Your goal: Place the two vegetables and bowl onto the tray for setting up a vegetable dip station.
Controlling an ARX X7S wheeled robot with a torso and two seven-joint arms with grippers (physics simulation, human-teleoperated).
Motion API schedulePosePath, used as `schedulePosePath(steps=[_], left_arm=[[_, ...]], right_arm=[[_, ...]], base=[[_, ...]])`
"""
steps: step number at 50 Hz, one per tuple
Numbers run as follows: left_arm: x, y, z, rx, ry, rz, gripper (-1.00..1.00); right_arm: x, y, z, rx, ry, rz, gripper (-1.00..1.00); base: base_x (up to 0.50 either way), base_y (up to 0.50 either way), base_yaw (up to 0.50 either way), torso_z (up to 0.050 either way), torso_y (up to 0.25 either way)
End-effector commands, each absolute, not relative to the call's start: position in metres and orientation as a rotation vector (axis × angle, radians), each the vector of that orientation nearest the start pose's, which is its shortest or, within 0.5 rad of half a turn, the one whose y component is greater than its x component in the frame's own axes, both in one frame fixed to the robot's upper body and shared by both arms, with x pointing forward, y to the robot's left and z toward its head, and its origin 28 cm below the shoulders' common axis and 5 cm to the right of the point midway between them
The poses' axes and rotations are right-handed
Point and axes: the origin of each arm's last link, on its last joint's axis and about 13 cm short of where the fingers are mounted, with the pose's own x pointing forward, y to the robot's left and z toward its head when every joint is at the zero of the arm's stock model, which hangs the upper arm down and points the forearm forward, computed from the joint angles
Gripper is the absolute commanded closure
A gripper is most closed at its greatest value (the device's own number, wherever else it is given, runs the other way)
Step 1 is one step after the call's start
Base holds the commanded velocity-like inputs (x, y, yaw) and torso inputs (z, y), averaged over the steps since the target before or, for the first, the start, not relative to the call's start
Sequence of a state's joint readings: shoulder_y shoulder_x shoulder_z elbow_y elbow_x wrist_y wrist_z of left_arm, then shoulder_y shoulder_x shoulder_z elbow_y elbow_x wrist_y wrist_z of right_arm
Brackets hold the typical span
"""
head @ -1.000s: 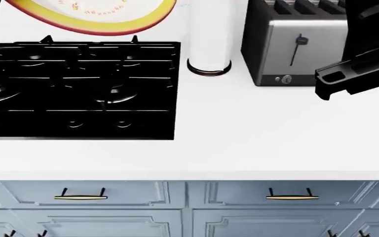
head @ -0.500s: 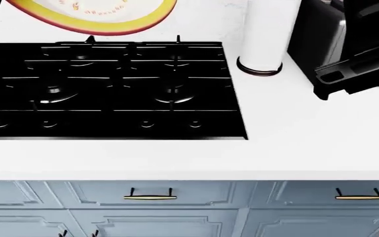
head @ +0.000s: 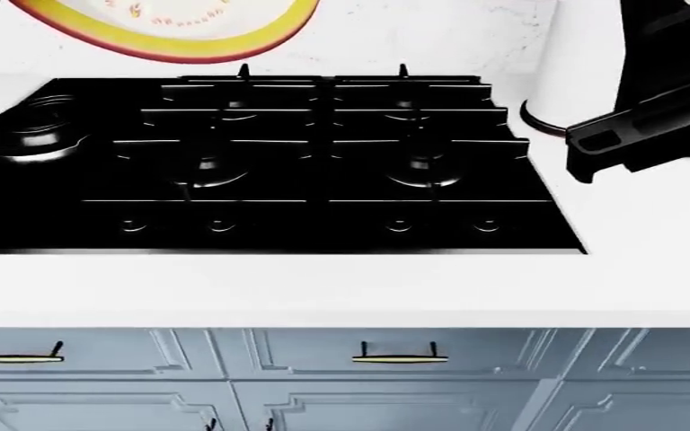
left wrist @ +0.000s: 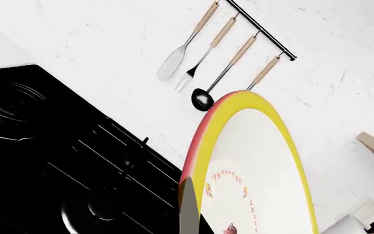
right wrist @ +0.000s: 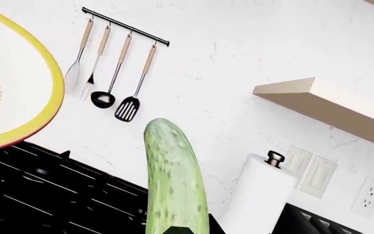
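- One bowl point(head: 165, 27), one cucumber point(right wrist: 173, 180), both off the counter in your grippers; carrot and tray aren't in any view.
- Your left gripper point(left wrist: 190, 214) has a finger over the bowl's yellow rim, clamped on it; the bowl hangs tilted above the stove's point(head: 261, 162) back edge.
- Your right gripper point(head: 645, 135) shows only as a dark body in the head view, with its fingertips out of sight; in the right wrist view it grips the cucumber's lower end, with the tip pointing up toward the wall.
- Four utensils hang on one wall rail point(right wrist: 125, 27); one paper towel roll point(right wrist: 258, 195) stands beside the stove.
- Since half a second ago, the stove and roll have slid right in the head view, the toaster is gone from it, and both arms are unchanged.
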State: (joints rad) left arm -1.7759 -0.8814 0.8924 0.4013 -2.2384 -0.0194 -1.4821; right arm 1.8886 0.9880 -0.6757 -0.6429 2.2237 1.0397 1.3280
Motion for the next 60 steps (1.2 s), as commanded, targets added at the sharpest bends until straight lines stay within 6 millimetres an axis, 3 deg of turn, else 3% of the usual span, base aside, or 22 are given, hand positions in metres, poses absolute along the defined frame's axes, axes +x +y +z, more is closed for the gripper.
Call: schedulePosePath(steps=[1,60], left_arm=[[0.1917,0.218,0.4329,-0.679,-0.015,0.094,1.0],[0.1917,0.2177,0.433,-0.674,-0.017,0.093,1.0]], right_arm=[[0.1322,-0.13,0.3789,-0.382,-0.247,0.077,1.0],[0.1325,-0.129,0.3764,-0.425,-0.242,0.088,1.0]], base=[[0.0,0.5,0.0,0.0,0.0],[0.02,0.5,0.0,0.0,0.001]])
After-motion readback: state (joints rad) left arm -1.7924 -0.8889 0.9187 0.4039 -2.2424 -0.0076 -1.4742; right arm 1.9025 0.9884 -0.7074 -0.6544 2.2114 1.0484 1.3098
